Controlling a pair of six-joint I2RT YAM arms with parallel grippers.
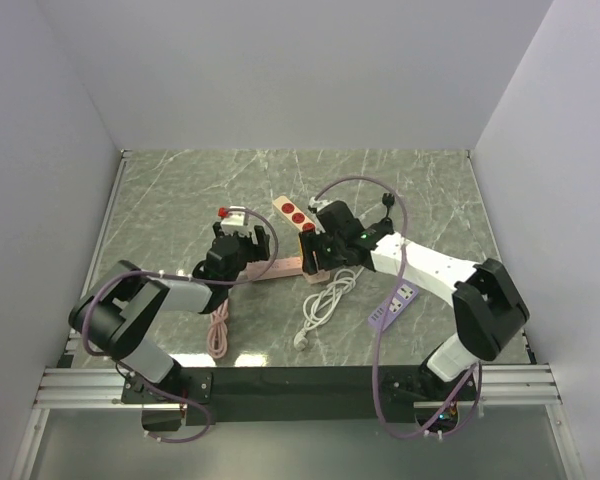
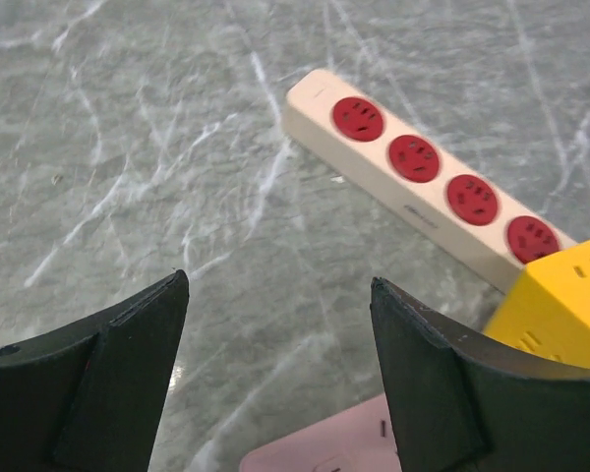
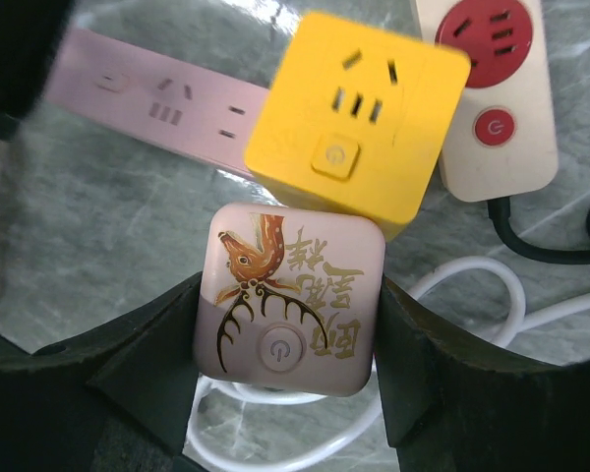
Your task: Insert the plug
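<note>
Green marble counter point(image 1: 180, 190). Your left tool point(image 2: 275, 295) gapes empty; right tool point(image 3: 290, 290) clamps pink cube point(image 3: 295, 261), just beside yellow plug point(image 3: 359, 118): lifting may knock it askew.

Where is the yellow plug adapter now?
Right wrist view, upper centre: the yellow plug adapter is held up above the pink power strip, beside the beige power strip, beyond the pink deer-print cube.

Left arm point(image 1: 155, 305) and right arm point(image 1: 430, 265) extended forward, converging. Left gripper point(image 2: 277, 290): jaws standing apart. Right gripper point(image 3: 290, 295): fingers point(image 3: 157, 364) pressed against both sides of a pink cube adapter point(image 3: 295, 256).
</note>
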